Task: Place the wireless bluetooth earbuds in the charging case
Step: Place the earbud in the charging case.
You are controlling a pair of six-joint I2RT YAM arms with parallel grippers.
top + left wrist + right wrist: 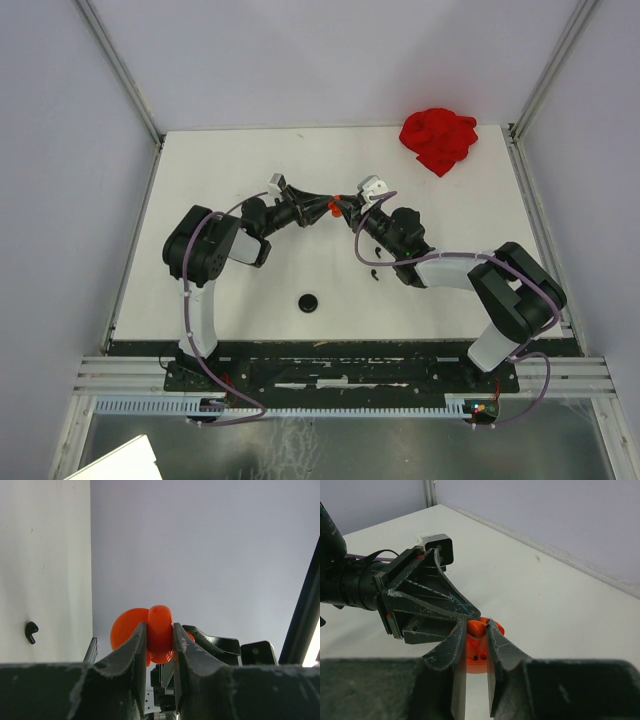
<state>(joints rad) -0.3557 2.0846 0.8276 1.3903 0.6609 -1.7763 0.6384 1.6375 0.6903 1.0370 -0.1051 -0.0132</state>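
Note:
Above the middle of the table my left gripper [327, 209] is shut on a red round charging case [160, 615], held on edge with its lid [125, 630] swung open. My right gripper [476, 622] meets it from the other side and is shut on a small glossy red earbud [478, 628]. The earbud sits at the open case [477, 660], whose inside shows two small dark holes. I cannot tell how deep the earbud is seated. In the top view the red case [335, 208] shows between both sets of fingertips.
A black earbud [31, 631] lies on the white table. A black round disc [308, 303] rests near the front middle. A crumpled red cloth [438, 140] lies at the back right corner. Metal rails and grey walls [120, 70] border the table.

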